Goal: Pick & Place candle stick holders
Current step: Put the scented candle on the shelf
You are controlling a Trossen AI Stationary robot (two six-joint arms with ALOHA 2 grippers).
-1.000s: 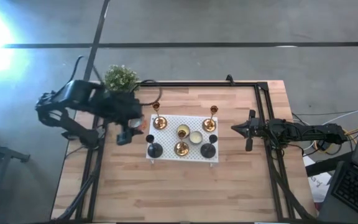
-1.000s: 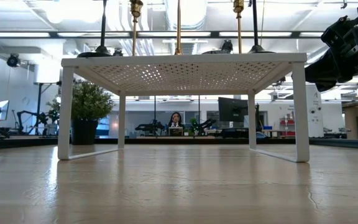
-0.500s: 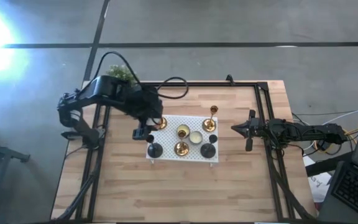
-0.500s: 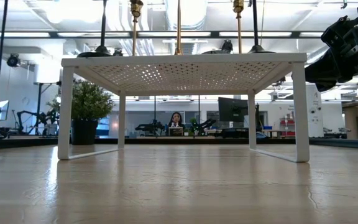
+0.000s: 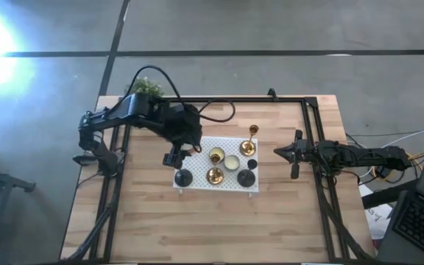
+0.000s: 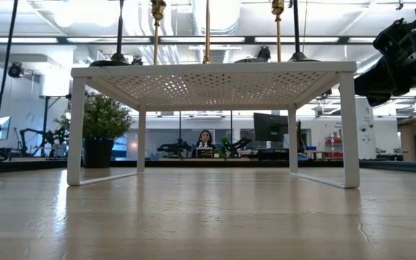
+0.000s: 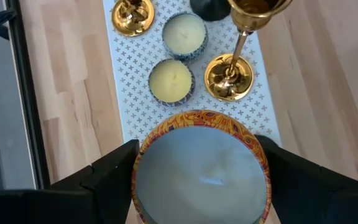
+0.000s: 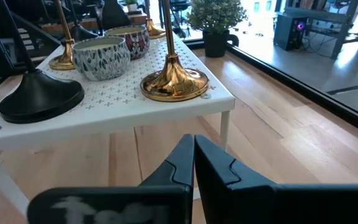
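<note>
Rack (image 5: 230,186): three brass holders (image 5: 249,146), two black holders (image 5: 183,177), two candles (image 5: 232,163).

High view: overhead, straight down, whole table (image 5: 219,221). Low view: tabletop level, close under white perforated rack (image 6: 211,76), facing room. Left wrist: steep downward, near rack. Right wrist: low, from rack's right. All share rack.

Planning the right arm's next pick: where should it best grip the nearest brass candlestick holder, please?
Probably the brass candlestick holder's slim upright stem, above the flared base, approached level from the right tool's side; it stands at the rack's near edge.
</note>
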